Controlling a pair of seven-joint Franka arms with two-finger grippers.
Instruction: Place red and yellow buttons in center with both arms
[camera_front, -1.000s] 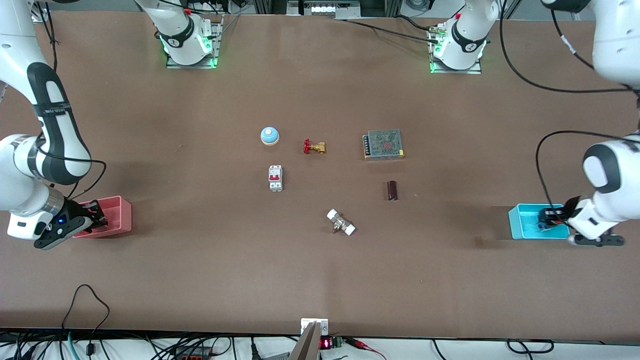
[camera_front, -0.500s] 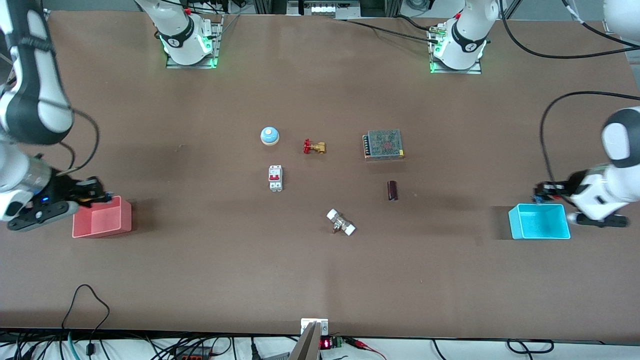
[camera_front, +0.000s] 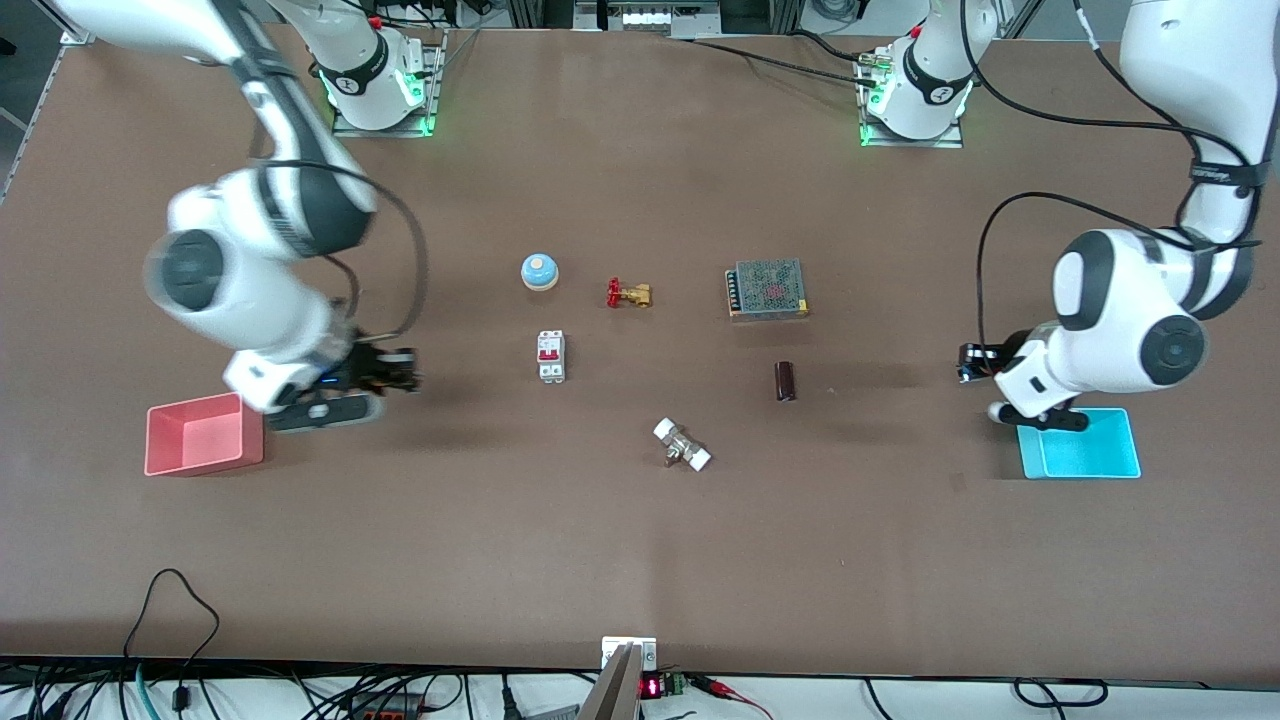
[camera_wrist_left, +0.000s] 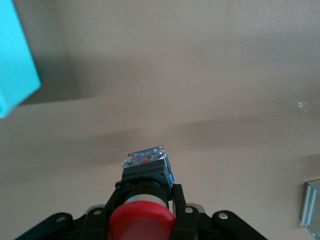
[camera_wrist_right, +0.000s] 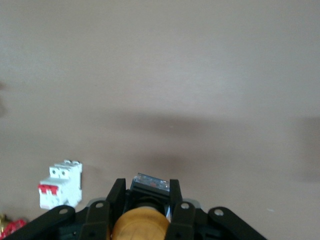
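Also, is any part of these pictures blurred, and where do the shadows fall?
Front view: the right arm is smeared by motion; the left arm looks sharp. Left wrist view: the red button is soft, too close to the lens, and a diffuse shadow crosses the tabletop. Right wrist view: the same holds for the yellow button.

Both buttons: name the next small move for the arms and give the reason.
Probably keep carrying both inward. The left claw is shut on the red button beside the blue bin; the right claw is shut on the yellow button between the pink bin and the breaker.
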